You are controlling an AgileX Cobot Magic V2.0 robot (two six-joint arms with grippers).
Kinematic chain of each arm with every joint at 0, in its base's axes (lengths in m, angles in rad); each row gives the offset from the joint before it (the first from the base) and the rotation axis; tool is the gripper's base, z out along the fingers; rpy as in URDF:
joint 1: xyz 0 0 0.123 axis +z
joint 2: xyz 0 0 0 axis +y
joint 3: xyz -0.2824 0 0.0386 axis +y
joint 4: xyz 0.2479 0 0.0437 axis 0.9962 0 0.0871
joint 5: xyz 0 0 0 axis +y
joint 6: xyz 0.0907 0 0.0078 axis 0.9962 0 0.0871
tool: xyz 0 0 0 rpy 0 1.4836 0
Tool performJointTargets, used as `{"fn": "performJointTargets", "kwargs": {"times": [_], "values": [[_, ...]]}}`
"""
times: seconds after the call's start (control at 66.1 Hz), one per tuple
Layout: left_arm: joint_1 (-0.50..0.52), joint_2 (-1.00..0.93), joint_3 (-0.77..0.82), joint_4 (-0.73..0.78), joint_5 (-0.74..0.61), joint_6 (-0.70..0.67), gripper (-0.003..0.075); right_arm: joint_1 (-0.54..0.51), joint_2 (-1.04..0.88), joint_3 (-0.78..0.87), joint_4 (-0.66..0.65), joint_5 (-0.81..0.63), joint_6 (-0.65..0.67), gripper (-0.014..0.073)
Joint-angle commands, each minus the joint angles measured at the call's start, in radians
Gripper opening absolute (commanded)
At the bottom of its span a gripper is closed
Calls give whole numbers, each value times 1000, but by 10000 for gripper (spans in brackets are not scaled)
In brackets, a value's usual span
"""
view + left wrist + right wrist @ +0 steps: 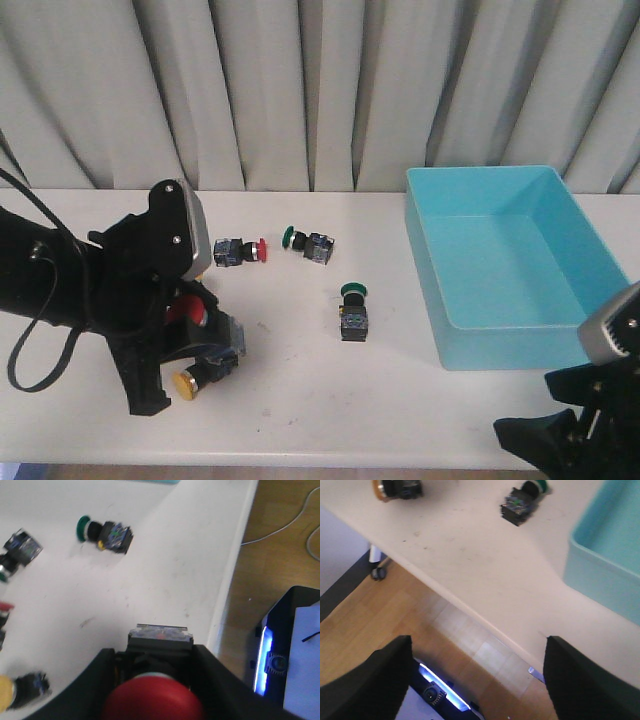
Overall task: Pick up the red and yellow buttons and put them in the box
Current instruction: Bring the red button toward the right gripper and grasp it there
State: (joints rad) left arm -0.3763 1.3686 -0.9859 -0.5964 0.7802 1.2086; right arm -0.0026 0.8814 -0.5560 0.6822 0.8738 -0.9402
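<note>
My left gripper point(195, 335) point(157, 665) is shut on a red button point(188, 313) point(152, 702) at the table's front left, with the black fingers pressing both sides of its body. Just in front of it a yellow button point(190, 381) point(17, 692) point(395, 487) lies on the table. Another red button point(240, 250) lies further back. At the right stands the turquoise box point(500, 345) point(605, 565), with nothing inside. My right gripper point(560, 440) point(477, 680) hangs open beyond the table's front edge, over the floor, and holds nothing.
Two green-capped buttons lie mid-table, one point(305, 241) point(17, 550) at the back and one point(352, 310) point(105, 532) point(522, 500) nearer the box. The table's front edge point(470, 615) runs close to the right gripper. Grey curtains hang behind.
</note>
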Motion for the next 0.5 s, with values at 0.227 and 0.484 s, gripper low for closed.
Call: {"fn": "performJointTargets", "kwargs": {"times": [0.227, 0.484], "values": [[-3, 5, -19, -514, 84, 520, 193, 43, 192, -169, 217, 51, -461, 519], [-4, 5, -19, -587, 132, 600, 193, 352, 331, -273, 210, -194, -581, 506]]}}
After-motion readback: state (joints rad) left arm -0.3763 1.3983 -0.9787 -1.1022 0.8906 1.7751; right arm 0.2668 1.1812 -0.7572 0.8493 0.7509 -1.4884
